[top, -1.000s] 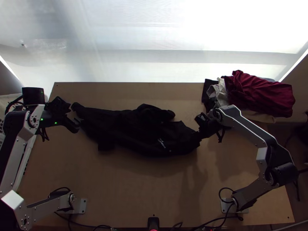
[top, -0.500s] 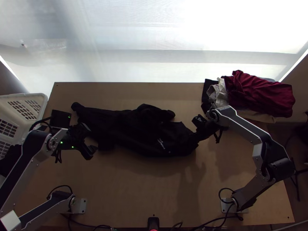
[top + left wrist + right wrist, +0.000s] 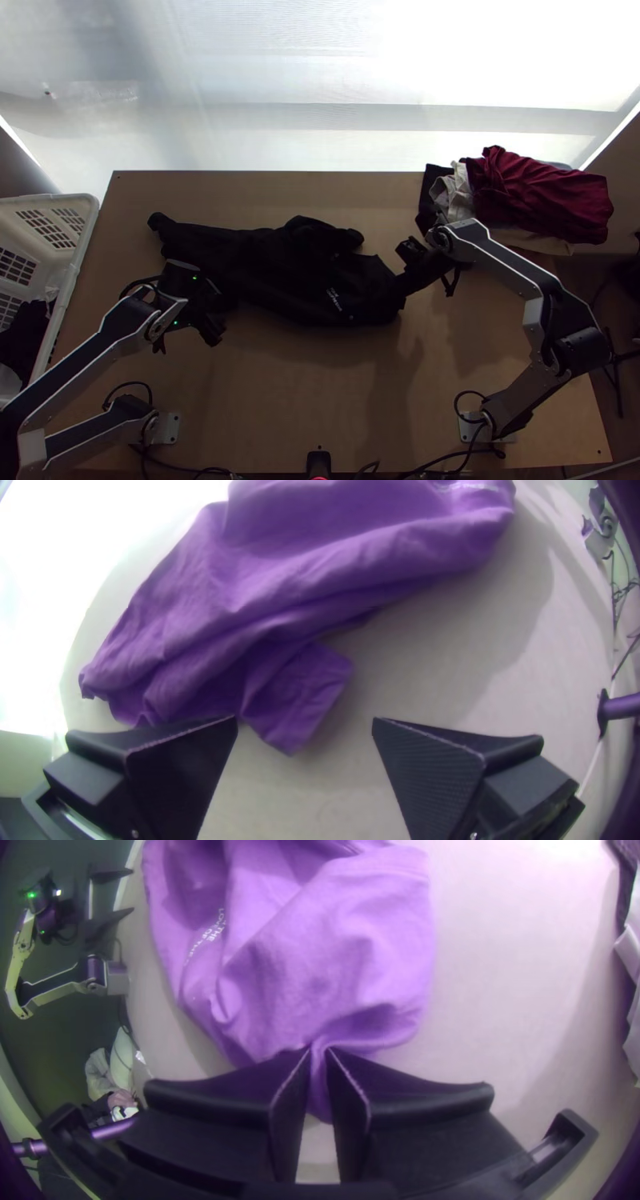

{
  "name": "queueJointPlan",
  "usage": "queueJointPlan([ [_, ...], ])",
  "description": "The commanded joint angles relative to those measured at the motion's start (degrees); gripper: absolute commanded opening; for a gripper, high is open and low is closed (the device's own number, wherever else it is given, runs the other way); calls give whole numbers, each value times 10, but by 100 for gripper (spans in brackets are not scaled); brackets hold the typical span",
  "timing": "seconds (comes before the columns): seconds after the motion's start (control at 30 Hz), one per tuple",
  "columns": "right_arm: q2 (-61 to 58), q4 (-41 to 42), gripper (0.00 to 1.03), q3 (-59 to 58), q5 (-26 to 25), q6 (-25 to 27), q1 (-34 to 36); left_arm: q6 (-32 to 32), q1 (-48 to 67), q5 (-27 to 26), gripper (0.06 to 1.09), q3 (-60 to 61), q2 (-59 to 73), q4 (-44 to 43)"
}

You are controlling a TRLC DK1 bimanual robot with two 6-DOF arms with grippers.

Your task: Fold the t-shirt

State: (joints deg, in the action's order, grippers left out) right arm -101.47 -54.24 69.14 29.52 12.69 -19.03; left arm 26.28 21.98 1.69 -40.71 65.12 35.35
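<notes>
A dark t-shirt (image 3: 280, 256) lies bunched lengthwise across the middle of the light wooden table (image 3: 304, 400), with one narrow end stretching toward the table's far left. Small white print (image 3: 334, 299) marks it toward its right end, too small to read in the top view. Its folds are hard to make out, black on black.

At the shirt's right end, the right gripper (image 3: 402, 288) has its fingers (image 3: 350, 1083) clamped on a pinch of the cloth; the right wrist view shows the fabric gathered between them. How much is caught, the fingers partly hide.

The left gripper (image 3: 219, 315) is at the shirt's near left edge, its dark body covering part of the cloth in the top view. Its fingers (image 3: 180, 767) stand wide apart with nothing between their pads. In the left wrist view a squared flap of the shirt juts out close to one fingertip; whether they touch, I cannot tell.

Beyond, at the table's far right corner, a dark red cloth (image 3: 544, 196) lies heaped over pale cloth (image 3: 456, 192), with dark fabric (image 3: 432, 180) beside it. To the left, a white basket (image 3: 90, 220), cut off by the top view's edge, holds dark cloth (image 3: 24, 330) whose shape is unclear.
</notes>
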Motion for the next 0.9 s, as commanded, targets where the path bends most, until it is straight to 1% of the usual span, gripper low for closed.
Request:
queueJointPlan([
  [0.0, 0, 1, 11, 5, 12, 1, -2, -34, 13, 40, 104, 34, 26, -110],
  [0.23, -1, 1, 11, 6, 12, 1, 3, -36, 14, 43, 103, 67, 40, -169],
  [0.27, -1, 1, 11, 6, 12, 1, 4, -39, 14, 43, 99, 73, 43, -179],
  [0.3, -2, 1, 11, 6, 12, 1, 4, -40, 14, 42, 85, 77, 48, -184],
  [0.37, -2, 1, 10, 6, 12, 1, 4, -47, 14, 35, 65, 89, 59, -201],
  [0.4, -2, 1, 7, 6, 14, 1, 4, -48, 14, 26, 52, 95, 65, -210],
  [0.47, -3, 1, 5, 5, 18, 1, 4, -56, 13, 26, 28, 98, 85, -218],
  [0.5, -4, 1, 3, 5, 20, 1, 4, -58, 11, 24, 21, 97, 89, -221],
  [0.53, -3, 0, 3, 5, 22, 1, 4, -58, 11, 17, 20, 94, 88, -221],
  [0.57, -3, 0, 3, 5, 23, 1, 5, -57, 7, 12, 13, 90, 87, -218],
  [0.6, -3, -2, 3, 5, 23, 1, 5, -57, 5, 12, 10, 78, 84, -203],
  [0.67, 2, -17, 3, 10, 24, 3, 8, -53, -7, 1, 10, 47, 56, -146],
  [0.73, 23, -40, 3, 20, 28, 5, 16, -42, -33, -22, 10, 8, 0, -79],
  [0.77, 39, -49, 3, 25, 31, 6, 22, -34, -46, -26, 10, -13, -32, -46],
  [0.87, 86, -79, 3, 42, 34, 14, 53, 11, -98, -56, 10, -88, -119, 58],
])
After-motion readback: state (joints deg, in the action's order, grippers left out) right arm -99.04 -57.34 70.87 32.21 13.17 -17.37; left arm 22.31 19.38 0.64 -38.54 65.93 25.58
